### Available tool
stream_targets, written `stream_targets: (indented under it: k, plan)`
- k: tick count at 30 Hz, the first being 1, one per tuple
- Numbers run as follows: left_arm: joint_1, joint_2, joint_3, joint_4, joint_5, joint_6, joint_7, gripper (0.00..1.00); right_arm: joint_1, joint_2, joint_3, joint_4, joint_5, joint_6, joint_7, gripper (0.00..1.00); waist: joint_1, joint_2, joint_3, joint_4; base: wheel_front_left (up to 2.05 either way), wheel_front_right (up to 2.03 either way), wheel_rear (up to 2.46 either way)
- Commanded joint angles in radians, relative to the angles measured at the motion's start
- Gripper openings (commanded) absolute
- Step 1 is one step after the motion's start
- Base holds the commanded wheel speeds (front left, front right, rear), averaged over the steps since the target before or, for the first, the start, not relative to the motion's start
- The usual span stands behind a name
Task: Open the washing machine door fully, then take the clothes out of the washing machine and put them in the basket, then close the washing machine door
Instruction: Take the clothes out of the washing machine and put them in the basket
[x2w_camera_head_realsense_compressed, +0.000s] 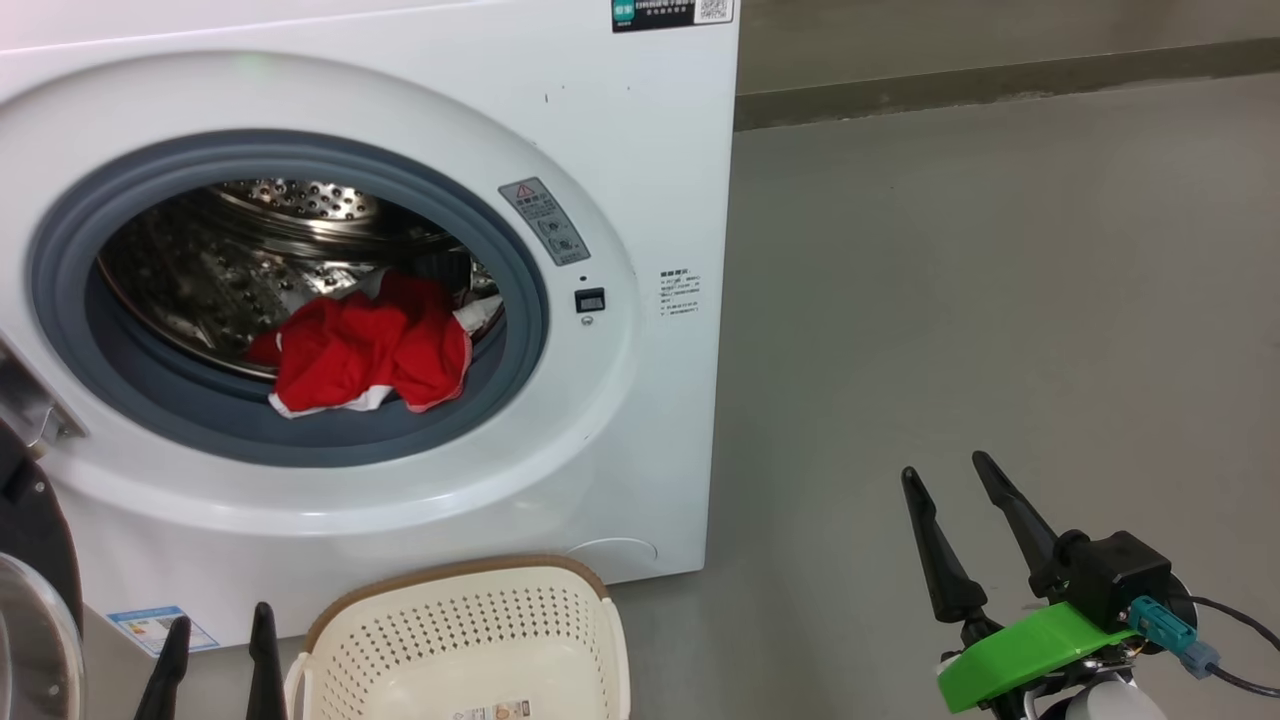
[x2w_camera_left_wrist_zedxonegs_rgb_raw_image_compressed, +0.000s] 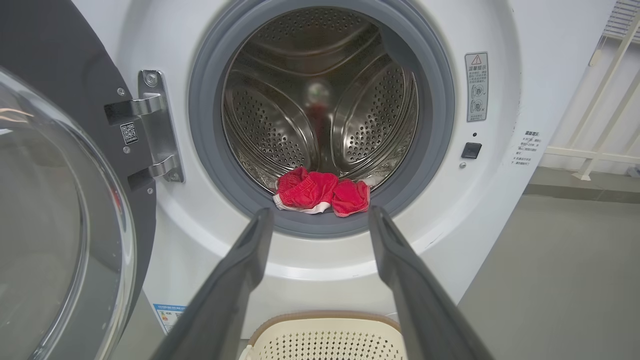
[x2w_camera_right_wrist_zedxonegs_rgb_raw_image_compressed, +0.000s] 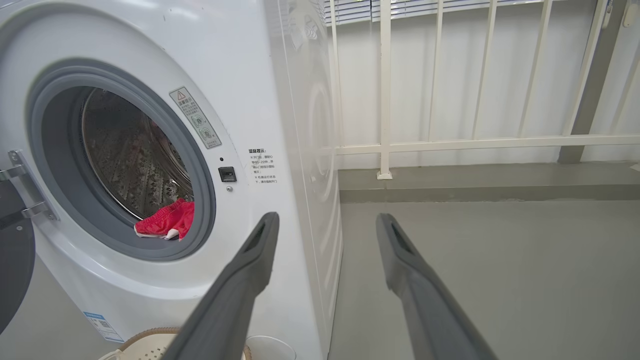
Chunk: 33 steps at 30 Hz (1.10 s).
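light: bright, even | shadows: soft | glare: inside washing machine (x2w_camera_left_wrist_zedxonegs_rgb_raw_image_compressed: 495, 210) | wrist views: edges bowed | focus: sharp

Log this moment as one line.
washing machine door open | clothes at drum mouth, untouched | basket on floor before washing machine | left gripper open, empty | right gripper open, empty

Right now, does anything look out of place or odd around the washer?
Only the clothes: the red heap hangs out of the drum onto the grey ring. No spill or damage shows; the basket sits upright below.
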Motion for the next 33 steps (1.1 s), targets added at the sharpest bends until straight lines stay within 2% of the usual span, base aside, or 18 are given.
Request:
stream_targets:
  k: [1, 21, 33]
  plan:
    - [-0.030, 0.006, 0.034, -0.024, 0.008, 0.002, -0.012, 1.00, -0.029, 0.000, 0.026, -0.022, -0.002, 0.007, -0.006, 1.00, 0.0000, -0.0001, -0.002, -0.001, 0.00, 0.00, 0.00]
    - [-0.031, -0.003, 0.025, -0.017, 0.000, 0.006, -0.012, 1.00, -0.029, -0.006, 0.025, -0.024, -0.006, 0.007, -0.006, 1.00, 0.0000, -0.0001, 0.008, 0.015, 0.00, 0.00, 0.00]
    - [-0.167, 0.006, -0.003, 0.052, -0.008, 0.012, 0.006, 1.00, -0.034, -0.012, 0.014, -0.037, -0.016, 0.007, -0.006, 1.00, 0.0000, -0.0001, 0.058, 0.043, 0.00, 0.00, 0.00]
